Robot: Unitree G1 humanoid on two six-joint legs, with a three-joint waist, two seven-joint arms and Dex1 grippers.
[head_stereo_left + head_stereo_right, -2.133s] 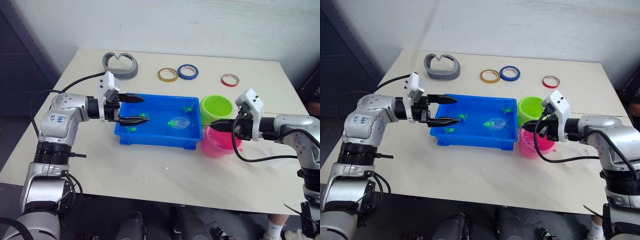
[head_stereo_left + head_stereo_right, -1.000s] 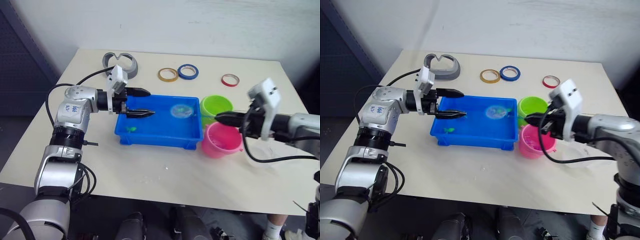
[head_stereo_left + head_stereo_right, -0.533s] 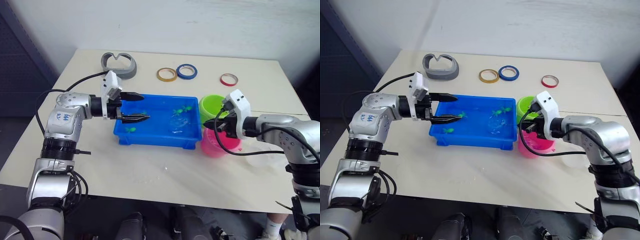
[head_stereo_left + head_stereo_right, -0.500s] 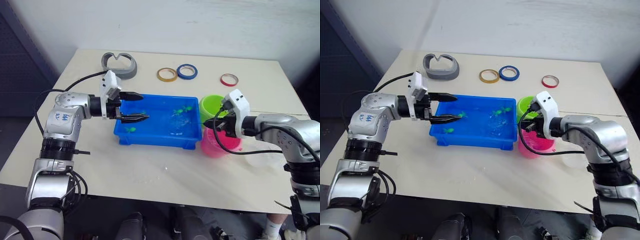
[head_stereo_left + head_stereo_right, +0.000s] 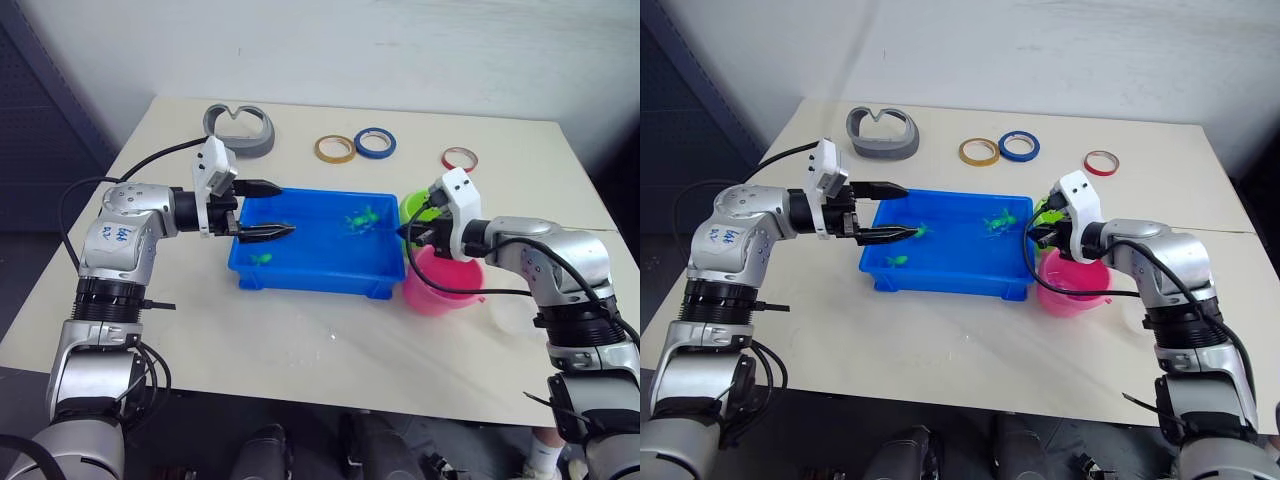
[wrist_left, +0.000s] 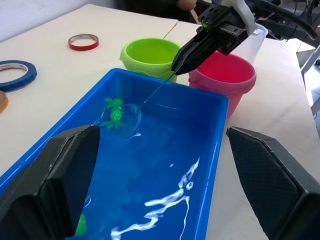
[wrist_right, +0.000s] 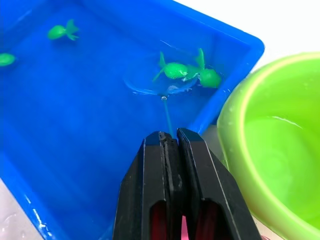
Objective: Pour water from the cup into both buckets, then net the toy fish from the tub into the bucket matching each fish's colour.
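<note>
One green fish [image 7: 187,71] lies in the net [image 7: 159,86], submerged at the tub's [image 5: 310,275] corner nearest the green bucket [image 7: 272,150]. Right gripper [image 7: 170,139] is clamped on the net's handle, beside the tub. Green bucket holds water; pink bucket [image 5: 445,283] stands just beside the tub. Left gripper [image 5: 275,208], fingers spread, hovers over the tub's opposite end, above other green fish [image 7: 61,31].

Tub [image 7: 240,47]: glossy smooth blue plastic, wet sheen inside. Green bucket [image 7: 280,145] and pink bucket [image 6: 222,75]: smooth shiny plastic. Toy fish [image 7: 175,70]: glossy green plastic. Gripper fingers [image 7: 197,185]: matt black plastic. Table [image 5: 300,350]: matt, smooth, cream.
</note>
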